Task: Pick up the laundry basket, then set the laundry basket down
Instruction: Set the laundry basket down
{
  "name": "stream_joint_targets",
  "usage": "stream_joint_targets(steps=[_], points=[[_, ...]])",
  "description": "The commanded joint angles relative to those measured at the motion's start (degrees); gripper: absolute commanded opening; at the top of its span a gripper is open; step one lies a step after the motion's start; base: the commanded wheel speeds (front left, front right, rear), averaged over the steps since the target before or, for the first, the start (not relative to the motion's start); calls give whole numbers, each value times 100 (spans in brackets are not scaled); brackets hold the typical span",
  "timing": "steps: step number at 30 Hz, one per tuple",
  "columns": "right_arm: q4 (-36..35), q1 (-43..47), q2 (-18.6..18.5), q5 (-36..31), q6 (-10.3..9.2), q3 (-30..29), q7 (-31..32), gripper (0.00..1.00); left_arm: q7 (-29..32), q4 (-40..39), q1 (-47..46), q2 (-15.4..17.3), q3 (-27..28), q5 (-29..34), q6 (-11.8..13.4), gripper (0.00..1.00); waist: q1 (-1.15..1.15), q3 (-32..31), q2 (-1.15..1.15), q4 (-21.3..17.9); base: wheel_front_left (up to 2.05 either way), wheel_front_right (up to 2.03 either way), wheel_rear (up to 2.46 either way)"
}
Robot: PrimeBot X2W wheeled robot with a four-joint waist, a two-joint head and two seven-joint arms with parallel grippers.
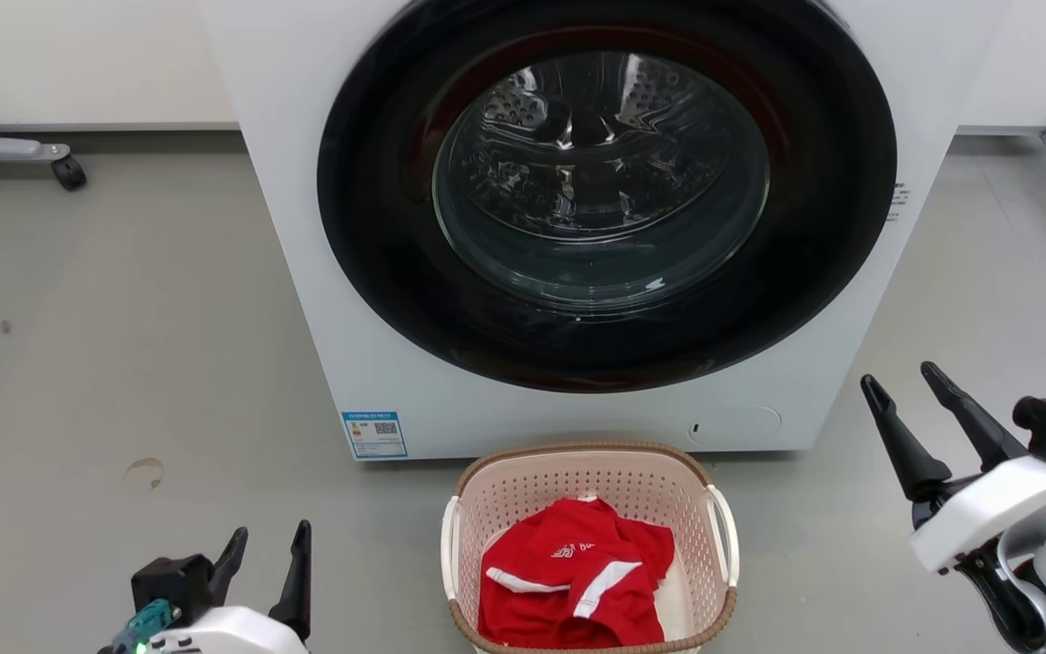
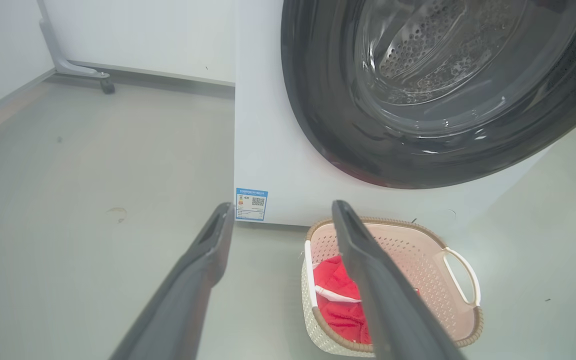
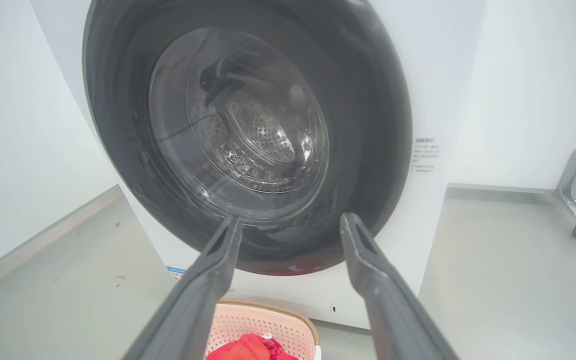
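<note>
Jaws of the left gripper (image 1: 271, 531) and right gripper (image 1: 899, 374) stand spread and empty. The laundry basket (image 1: 577, 481) sits upright on the floor (image 1: 123, 363), just before the washer (image 1: 305, 272), its handles toward the washer's sides. A red garment (image 1: 568, 581) hides its bottom, its near rim is cut off, and its long axis is unclear.

The laundry basket (image 1: 588, 481), pale pink perforated plastic with a brown woven-look rim and white side handles, sits upright on the floor (image 1: 123, 363), holding crumpled red cloth.
</note>
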Motion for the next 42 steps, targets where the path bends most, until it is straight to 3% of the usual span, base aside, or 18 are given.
stream_joint_targets(steps=[1,9,14,21,28,42], points=[[-279,175,-192,-80,-20,-152,-38,100,-60,-523,126,227,275,-6,188,100,1,-131,0,34,0,0,0],[-1001,1144,-27,-189,-20,-1475,-38,100,281,-2605,1290,512,474,-54,1052,100,1,-266,0,109,0,0,0],[-1324,1503,254,-228,-20,-1957,4,100,423,-3412,1683,586,500,-72,1302,100,1,-282,0,116,0,0,0],[-1099,1599,503,-455,-20,-2344,351,100,639,-3664,1835,632,589,-194,1502,100,1,-232,0,170,0,0,0],[-865,1380,785,-622,-20,-2568,411,100,648,-3525,1646,699,549,-67,1532,100,1,-152,0,173,0,0,0],[-801,1325,809,-748,-20,-2527,535,100,770,-3571,1523,764,393,79,1607,100,1,-205,0,160,0,0,0]])
